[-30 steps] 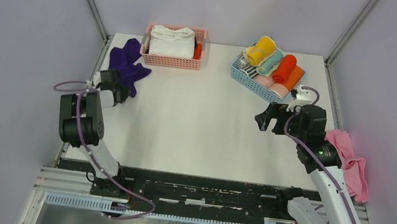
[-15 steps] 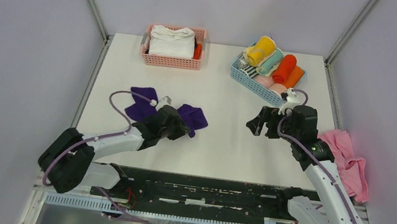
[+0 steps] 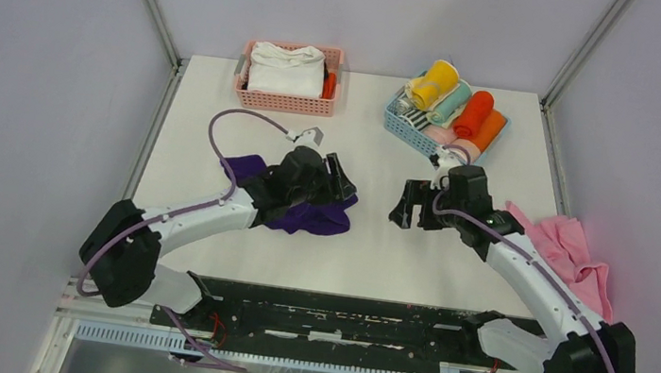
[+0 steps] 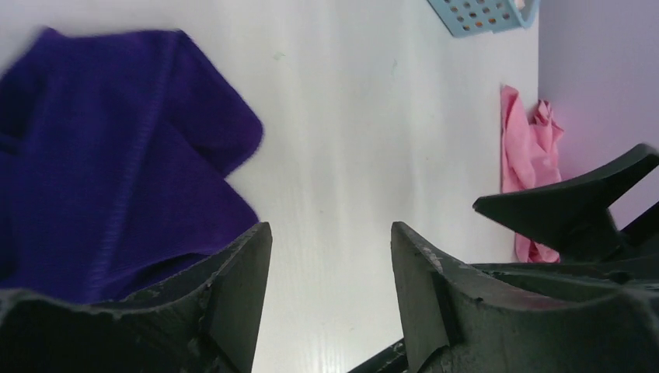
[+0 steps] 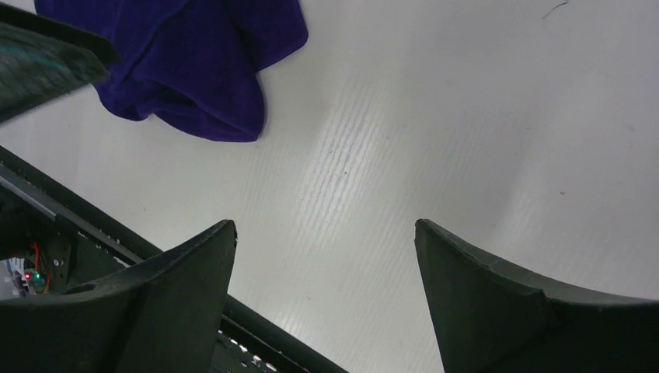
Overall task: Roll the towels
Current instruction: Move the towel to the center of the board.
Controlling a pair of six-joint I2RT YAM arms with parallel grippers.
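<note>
The dark purple towel (image 3: pixel 309 217) lies crumpled near the middle of the table, and shows too in the left wrist view (image 4: pixel 101 171) and the right wrist view (image 5: pixel 194 62). My left gripper (image 3: pixel 338 184) hovers over its right part, open, with only bare table between its fingers (image 4: pixel 330 233). My right gripper (image 3: pixel 408 206) stands open just right of the towel, nothing in it (image 5: pixel 326 233). A rolled yellow towel (image 3: pixel 434 83) sits in the blue basket (image 3: pixel 403 121).
The blue basket at the back right holds several rolled cloths. A pink basket (image 3: pixel 285 101) with folded white cloths is at the back left. A pale pink cloth (image 3: pixel 575 259) hangs over the table's right edge (image 4: pixel 528 155).
My left arm swung the purple towel from the far left edge to the table's middle, then opened and let it go. My right gripper moved left toward the towel.
</note>
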